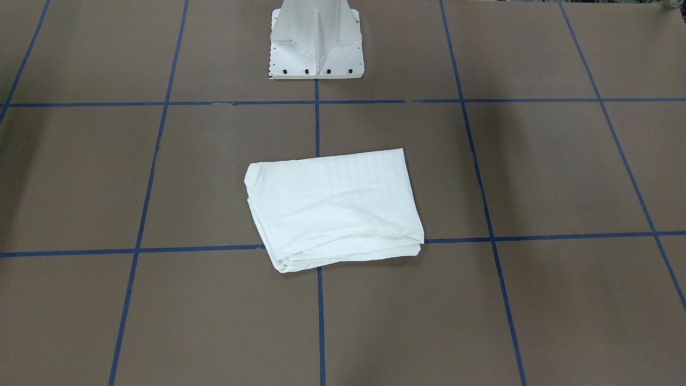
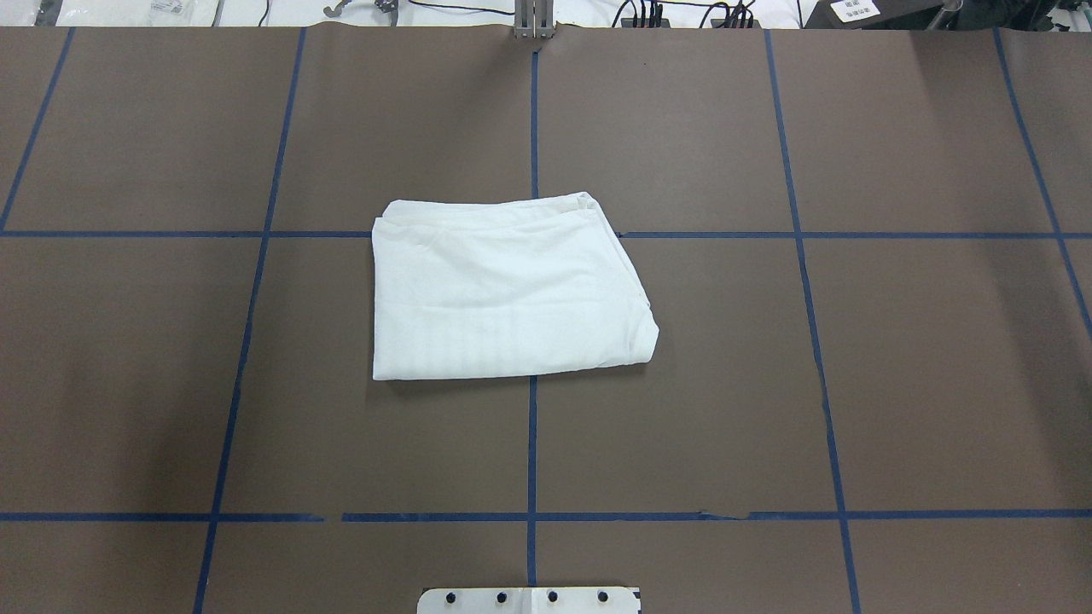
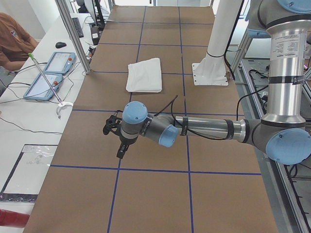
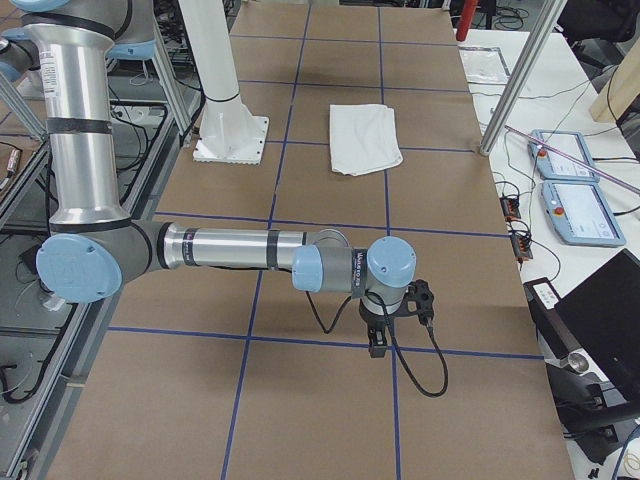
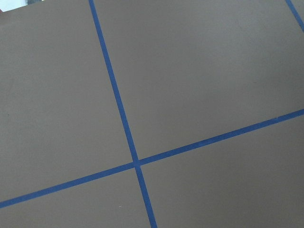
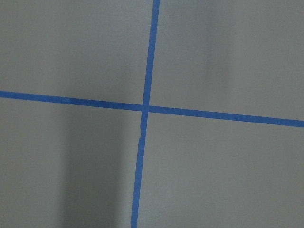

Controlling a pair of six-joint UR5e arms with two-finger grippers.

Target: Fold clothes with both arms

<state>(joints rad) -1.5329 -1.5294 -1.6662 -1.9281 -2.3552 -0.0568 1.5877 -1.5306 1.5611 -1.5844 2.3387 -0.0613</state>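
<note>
T-shirt [image 2: 503, 290], white and folded into a compact, layered rectangle, lies flat mid-table [image 2: 896, 384], straddling the centre blue tape line [image 2: 531, 443], out ahead of the white pedestal base [image 1: 316, 43]. Its stacked edges face away from the robot. My left arm [image 3: 209, 128] stretches low over the table's left end, its left pincer [image 3: 119, 154] pointing down, well apart from the shirt. My right arm [image 4: 230, 247] mirrors that at the other end, right pincer [image 4: 378, 345] also pointing down. For either pincer, I cannot tell how wide its jaws stand; both wrist cameras show only bare table and tape.
</note>
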